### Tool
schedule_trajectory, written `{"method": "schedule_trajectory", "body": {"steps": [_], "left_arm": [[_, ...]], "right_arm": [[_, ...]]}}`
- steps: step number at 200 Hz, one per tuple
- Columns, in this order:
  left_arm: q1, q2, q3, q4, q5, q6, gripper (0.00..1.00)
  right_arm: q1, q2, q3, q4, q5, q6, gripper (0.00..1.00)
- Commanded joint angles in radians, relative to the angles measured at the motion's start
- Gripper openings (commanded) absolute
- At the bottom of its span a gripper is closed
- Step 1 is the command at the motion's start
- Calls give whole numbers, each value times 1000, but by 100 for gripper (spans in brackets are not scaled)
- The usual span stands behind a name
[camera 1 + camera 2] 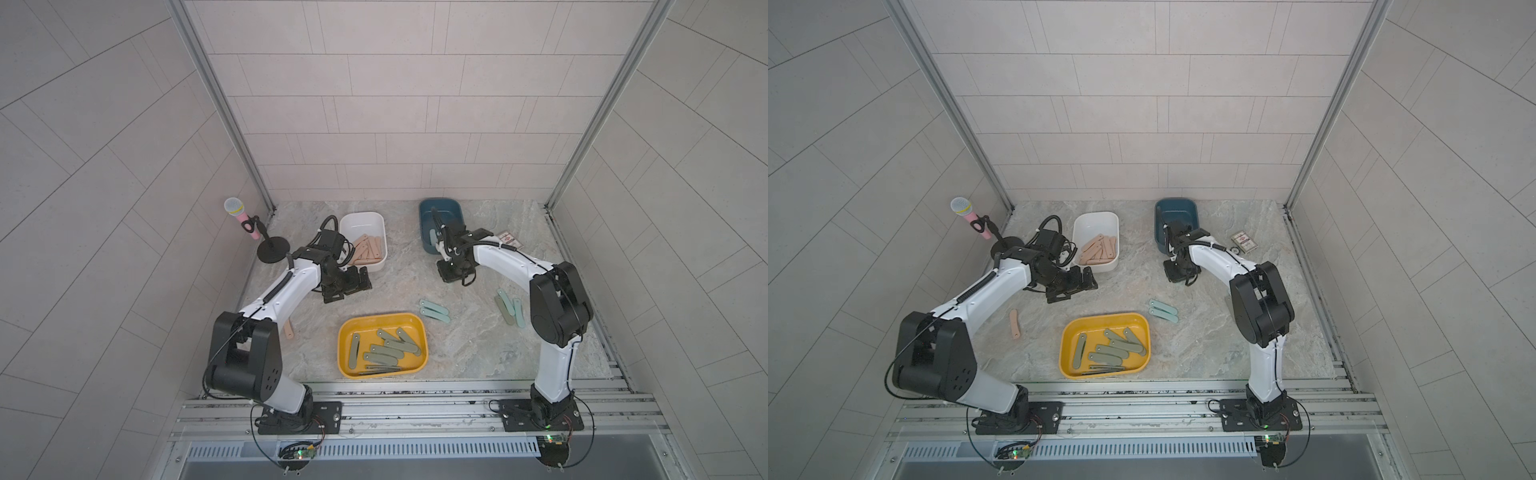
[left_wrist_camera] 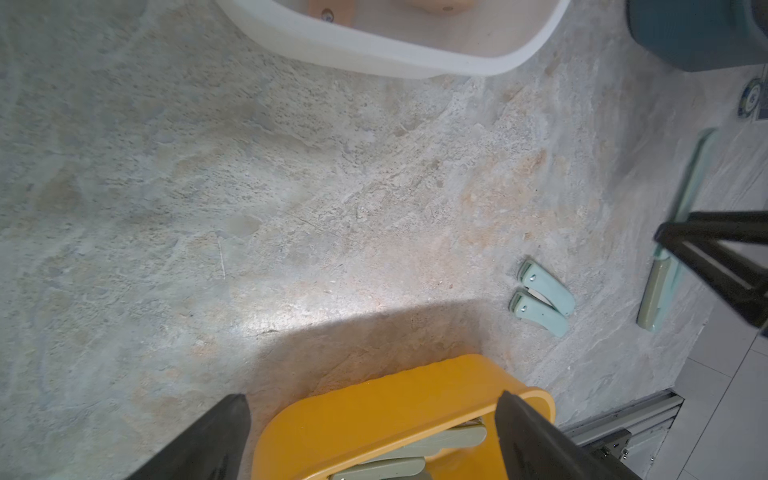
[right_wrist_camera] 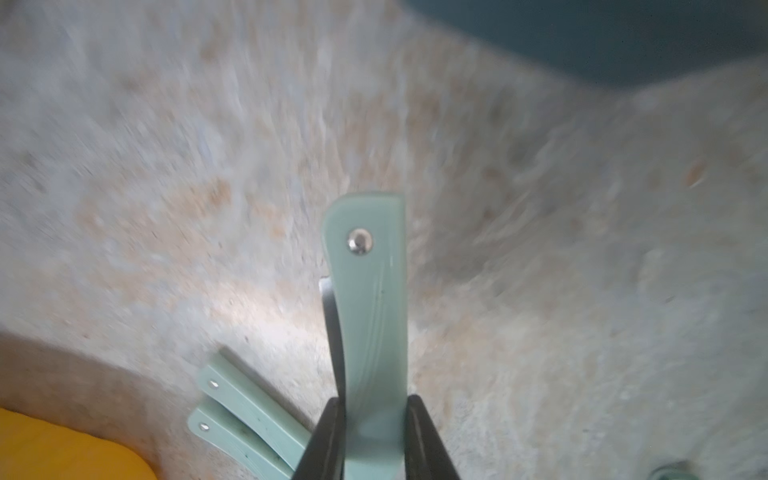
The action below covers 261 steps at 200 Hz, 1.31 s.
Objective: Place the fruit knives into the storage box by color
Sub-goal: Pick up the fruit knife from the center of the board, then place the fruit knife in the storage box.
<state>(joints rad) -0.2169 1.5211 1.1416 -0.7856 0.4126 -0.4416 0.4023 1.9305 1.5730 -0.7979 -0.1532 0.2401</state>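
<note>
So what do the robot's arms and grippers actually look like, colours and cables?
Both the left arm and right arm have white link shells with bulky black joint housings. A black cable runs along each, partly coiled. The left gripper and right gripper are black with tapered fingers. Black plates anchor both bases.

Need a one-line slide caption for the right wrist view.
Right pincer shut on a pale teal fruit knife over the table; two more teal knives lie near the yellow box.

Bare tabletop [image 1: 399,286] lies open between the white box [image 1: 361,216], blue box [image 1: 424,224] and yellow box [image 1: 380,318]. Two teal knives [image 1: 434,311] lie near the yellow box's far right corner. The right gripper [image 3: 372,399], clamping a teal knife [image 3: 365,291], crowds the blue box's near side.
</note>
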Motion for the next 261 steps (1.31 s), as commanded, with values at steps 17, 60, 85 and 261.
{"method": "schedule_trajectory", "body": {"steps": [17, 60, 85, 261], "left_arm": [[-11, 96, 161, 17, 31, -13, 100], [-10, 169, 234, -18, 34, 7, 100], [-10, 172, 218, -18, 30, 9, 100], [-21, -122, -105, -101, 86, 67, 100]], "right_arm": [[-77, 123, 285, -54, 6, 1, 14], [-154, 445, 744, -207, -4, -28, 16], [-168, 553, 900, -257, -36, -33, 19], [134, -240, -360, 151, -38, -79, 52]]}}
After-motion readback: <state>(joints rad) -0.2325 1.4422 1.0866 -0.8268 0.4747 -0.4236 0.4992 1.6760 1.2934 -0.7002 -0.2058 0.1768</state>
